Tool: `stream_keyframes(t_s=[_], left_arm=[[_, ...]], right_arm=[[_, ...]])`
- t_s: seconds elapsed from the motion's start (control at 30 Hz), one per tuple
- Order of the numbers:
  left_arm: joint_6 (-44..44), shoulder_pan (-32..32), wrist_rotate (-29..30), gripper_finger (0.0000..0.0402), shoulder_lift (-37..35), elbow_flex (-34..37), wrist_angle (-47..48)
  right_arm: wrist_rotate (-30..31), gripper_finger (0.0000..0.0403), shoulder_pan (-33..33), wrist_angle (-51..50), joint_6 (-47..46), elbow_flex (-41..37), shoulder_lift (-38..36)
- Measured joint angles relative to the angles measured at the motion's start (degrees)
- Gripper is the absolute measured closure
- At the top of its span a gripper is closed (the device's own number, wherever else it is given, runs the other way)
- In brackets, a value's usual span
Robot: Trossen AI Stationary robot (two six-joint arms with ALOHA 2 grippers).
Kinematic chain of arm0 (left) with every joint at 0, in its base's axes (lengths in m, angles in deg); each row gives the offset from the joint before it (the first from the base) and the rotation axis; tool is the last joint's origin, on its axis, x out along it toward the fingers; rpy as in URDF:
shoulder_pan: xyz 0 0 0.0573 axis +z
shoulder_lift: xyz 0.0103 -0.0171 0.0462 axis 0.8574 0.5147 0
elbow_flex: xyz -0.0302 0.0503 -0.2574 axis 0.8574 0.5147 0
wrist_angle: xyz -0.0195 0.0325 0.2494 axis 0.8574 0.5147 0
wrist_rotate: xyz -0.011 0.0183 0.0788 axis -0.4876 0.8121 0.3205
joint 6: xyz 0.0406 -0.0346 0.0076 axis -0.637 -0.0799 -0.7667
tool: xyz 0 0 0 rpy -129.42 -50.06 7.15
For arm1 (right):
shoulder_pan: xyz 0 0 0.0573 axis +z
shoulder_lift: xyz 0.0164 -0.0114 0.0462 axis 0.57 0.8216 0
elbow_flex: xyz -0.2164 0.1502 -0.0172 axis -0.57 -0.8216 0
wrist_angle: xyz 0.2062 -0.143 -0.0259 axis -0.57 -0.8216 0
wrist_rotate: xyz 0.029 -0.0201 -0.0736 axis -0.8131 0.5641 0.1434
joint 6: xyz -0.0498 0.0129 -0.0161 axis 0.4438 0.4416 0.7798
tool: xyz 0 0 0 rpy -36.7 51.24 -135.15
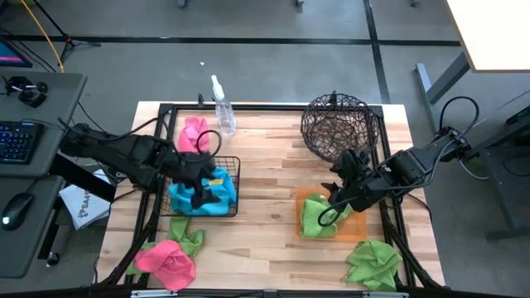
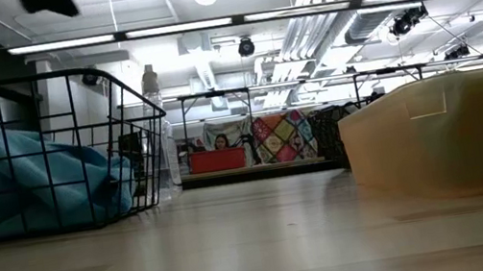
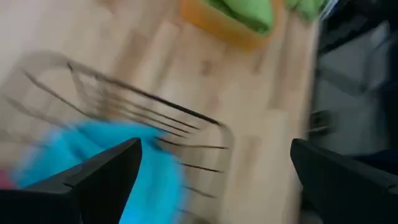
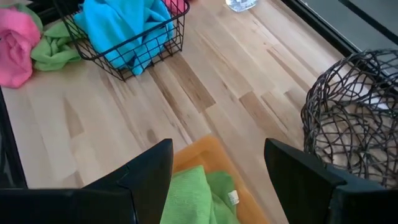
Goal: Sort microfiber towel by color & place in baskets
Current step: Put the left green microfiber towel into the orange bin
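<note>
Pink microfiber towel, near edge: a crumpled pink cloth point(image 1: 166, 259) lies at the lower left of the high view, touching a green cloth point(image 1: 189, 236) just above it.
Green microfiber towel, near right: a bunched green cloth point(image 1: 374, 263) sits on the table at the lower right of the high view, just outside the tray.
Flat shallow orange rectangular tray point(image 1: 356, 228): right of centre in the high view, holding a green towel point(image 1: 316, 217); in the low view its pale orange wall fills the right side point(image 2: 455, 136).
Right gripper point(image 1: 334, 213): over the tray and its green towel, fingers spread apart and holding nothing; the right wrist view shows both dark fingers point(image 4: 146, 180) wide apart above the green cloth point(image 4: 196, 196).
Square black wire-grid basket point(image 1: 234, 178): left of centre in the high view, filled with a bright blue towel point(image 1: 186, 199); in the low view it stands at the left point(image 2: 140, 142) with the blue cloth inside.
Left gripper point(image 1: 203, 186): above the black basket and the blue towel, fingers released and apart, as the left wrist view shows with the two dark fingertips point(image 3: 109, 171) wide of each other and nothing between them.
Pink towel, far: a second pink cloth point(image 1: 194, 132) lies just beyond the black basket, upper left of the table.
Round dark brown woven-wire bowl basket point(image 1: 335, 124): upper right of the table, beyond the tray.
Clear spray bottle point(image 1: 224, 108): at the far edge, upper centre of the high view, between the pink cloth and the bowl basket.
</note>
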Motion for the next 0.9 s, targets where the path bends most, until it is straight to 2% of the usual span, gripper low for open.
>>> stream_keyframes(t_s=[0.1, 0.4, 0.53, 0.77, 0.9], left_arm=[[14.53, -2.03, -1.18, 0.0002, -0.05, 0.00, 0.19], [25.06, -10.49, 1.74, 0.0002, 2.19, 0.00, 0.23], [28.51, -15.16, -1.57, 0.0002, 6.61, 0.00, -0.05], [26.87, -25.16, -7.34, 0.0002, 19.57, -0.54, 1.62], [22.54, -29.20, -6.68, 0.0002, 26.78, -3.20, 4.96]], right_arm=[[0.57, 0.0155, 0.00, 0.62, 1.14, -1.02, -0.01], [-2.02, 0.0155, 0.63, 3.73, 0.73, -6.66, 0.04], [-1.91, 0.0155, 2.14, 4.74, 1.14, -6.72, 0.02], [-1.33, 0.0155, 3.04, 4.78, 0.73, -6.70, 0.02], [-1.29, 0.0155, 3.02, 4.74, 0.93, -6.70, 0.02]])
